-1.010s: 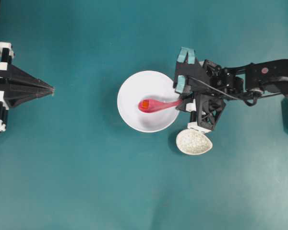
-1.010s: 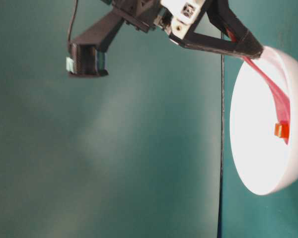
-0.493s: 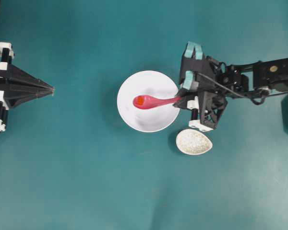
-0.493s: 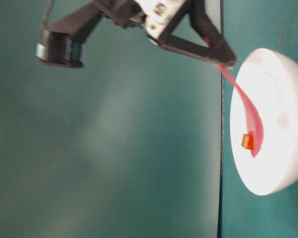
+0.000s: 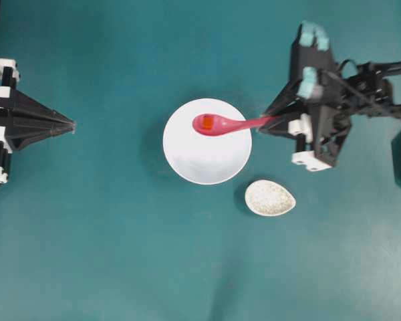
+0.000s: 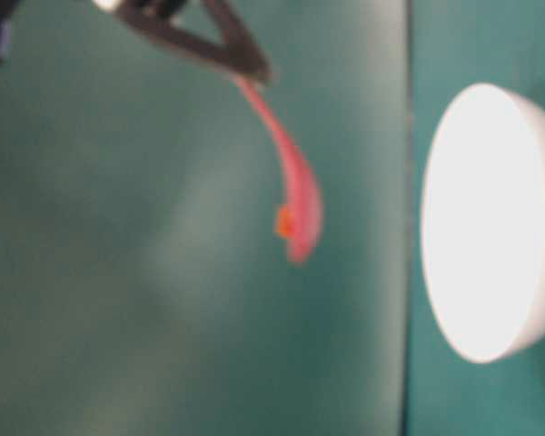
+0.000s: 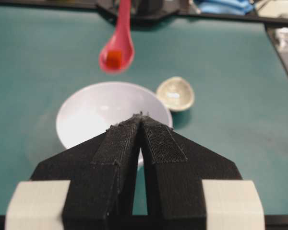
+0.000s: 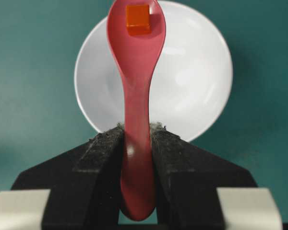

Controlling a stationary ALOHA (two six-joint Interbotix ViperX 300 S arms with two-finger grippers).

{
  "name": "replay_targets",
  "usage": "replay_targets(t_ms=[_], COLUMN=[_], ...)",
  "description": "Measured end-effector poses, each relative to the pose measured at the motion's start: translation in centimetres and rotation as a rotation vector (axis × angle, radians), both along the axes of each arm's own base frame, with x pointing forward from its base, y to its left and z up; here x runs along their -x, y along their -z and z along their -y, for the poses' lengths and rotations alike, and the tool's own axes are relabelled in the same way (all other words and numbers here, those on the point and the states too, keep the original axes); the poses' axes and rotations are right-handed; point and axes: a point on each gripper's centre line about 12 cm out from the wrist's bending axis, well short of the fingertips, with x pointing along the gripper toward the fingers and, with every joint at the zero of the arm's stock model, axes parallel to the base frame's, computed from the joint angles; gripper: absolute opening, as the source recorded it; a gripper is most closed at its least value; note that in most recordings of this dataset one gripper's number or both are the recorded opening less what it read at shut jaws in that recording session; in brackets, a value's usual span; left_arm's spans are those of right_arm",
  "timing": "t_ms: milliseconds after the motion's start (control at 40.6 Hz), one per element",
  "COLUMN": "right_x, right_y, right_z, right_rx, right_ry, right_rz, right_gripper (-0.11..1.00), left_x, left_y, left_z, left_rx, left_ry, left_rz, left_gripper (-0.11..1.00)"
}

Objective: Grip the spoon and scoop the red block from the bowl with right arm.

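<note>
The pink-red spoon (image 5: 227,124) hangs in the air above the white bowl (image 5: 207,160), its handle clamped in my right gripper (image 5: 264,125), which is shut on it. The red block (image 5: 202,123) lies in the spoon's scoop. In the right wrist view the spoon (image 8: 137,72) runs forward from between the jaws of my right gripper (image 8: 137,128), with the block (image 8: 137,18) at its tip over the bowl (image 8: 192,81). The table-level view shows the spoon (image 6: 300,204) well clear of the bowl (image 6: 490,222). My left gripper (image 5: 72,125) rests shut at the far left.
A small speckled grey oval dish (image 5: 270,198) sits on the teal table just right of the bowl's near side, below the right arm. The left wrist view shows it as a dish (image 7: 175,93) beyond the bowl (image 7: 96,110).
My right gripper has risen and drawn back to the right, lifting the spoon out of the bowl with the red block in its scoop. The left arm has not moved.
</note>
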Motion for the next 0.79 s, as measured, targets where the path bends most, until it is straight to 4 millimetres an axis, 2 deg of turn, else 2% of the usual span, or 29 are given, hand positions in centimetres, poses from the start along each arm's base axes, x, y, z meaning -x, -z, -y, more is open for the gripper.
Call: replay_targets(t_ms=[172,788], right_x=[0.9,0.6], right_y=[-1.4,-2.3], right_z=[0.0,0.2], right_rx=[0.029,0.051], right_ry=[-0.011,-0.009], right_rz=[0.013,0.073], right_gripper=[0.22,0.22], left_x=[0.0,0.0], left_y=[0.0,-0.3], left_z=[0.0,0.0], left_rx=[0.002,0.0], left_ry=[0.0,0.0], left_rz=[0.003,0.02], left_gripper=[0.0,0.0])
